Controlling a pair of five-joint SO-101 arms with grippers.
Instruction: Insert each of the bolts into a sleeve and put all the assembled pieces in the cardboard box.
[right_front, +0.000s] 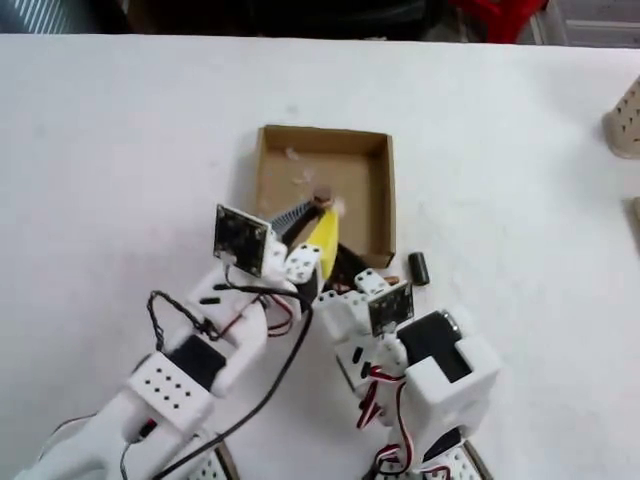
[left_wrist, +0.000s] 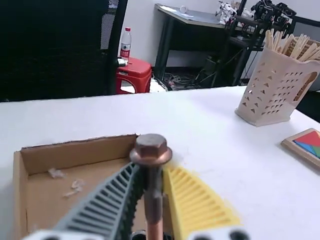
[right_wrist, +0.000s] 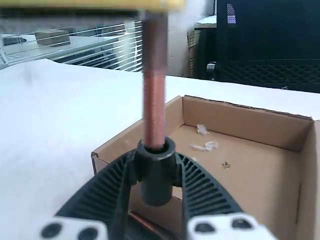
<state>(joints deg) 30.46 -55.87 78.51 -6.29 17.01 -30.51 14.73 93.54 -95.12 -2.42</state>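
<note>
A copper bolt (left_wrist: 151, 150) with a hex head stands upright between the grey and yellow fingers of my left gripper (left_wrist: 150, 172), which is shut on its shaft. In the high view the left gripper (right_front: 318, 218) is over the near edge of the cardboard box (right_front: 375, 190). The bolt's shaft (right_wrist: 154, 95) runs down into a black sleeve (right_wrist: 157, 175). My right gripper (right_wrist: 157, 192) is shut on that sleeve, just in front of the box (right_wrist: 250, 170). The high view shows the right gripper (right_front: 345, 268) close under the left one.
A loose black sleeve (right_front: 418, 267) lies on the table right of the box, with a small copper piece (right_front: 390, 279) beside it. A beige perforated holder (left_wrist: 277, 82) with wooden sticks and a coloured puzzle board (left_wrist: 306, 145) stand at the far right. The box floor holds scraps.
</note>
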